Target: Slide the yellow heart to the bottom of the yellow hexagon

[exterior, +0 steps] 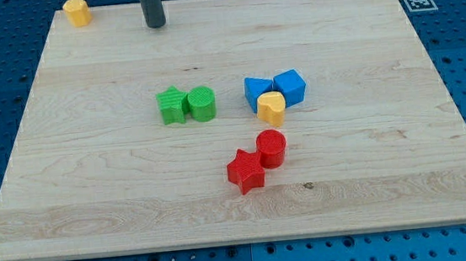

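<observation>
The rod enters from the view's top, upright, with only its lower length in frame. My tip sits on the table near the top edge, left of centre. The arm carries no claw, so nothing is held or gripped; my tip touches no block.

One yellow block lies in the table's top-left corner, to the left of my tip and apart from it. Its exact shape is hard to make out at this size.

The other yellow block lies near the middle of the table, right of centre, well apart from my tip. It touches the lower edges of two blue blocks: the left blue block and the right blue block, which stand side by side and touch each other.

Left of that group, a green star and a green cylinder stand touching.

Below the yellow and blue cluster, a red cylinder touches a red star, the star to its lower left.

A black-and-white marker sits at the table's top-right corner.
</observation>
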`<state>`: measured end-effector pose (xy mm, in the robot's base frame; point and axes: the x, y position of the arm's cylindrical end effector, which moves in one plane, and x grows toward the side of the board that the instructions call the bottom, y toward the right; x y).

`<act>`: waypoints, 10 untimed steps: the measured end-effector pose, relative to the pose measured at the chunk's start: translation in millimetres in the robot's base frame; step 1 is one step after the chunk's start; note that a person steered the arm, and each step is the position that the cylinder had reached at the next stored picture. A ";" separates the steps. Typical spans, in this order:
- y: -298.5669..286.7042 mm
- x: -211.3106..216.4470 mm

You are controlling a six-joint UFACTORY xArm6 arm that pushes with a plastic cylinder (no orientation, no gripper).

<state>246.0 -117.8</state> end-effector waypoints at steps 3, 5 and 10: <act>33.0 43.3; 99.5 89.2; 262.0 224.5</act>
<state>470.5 144.2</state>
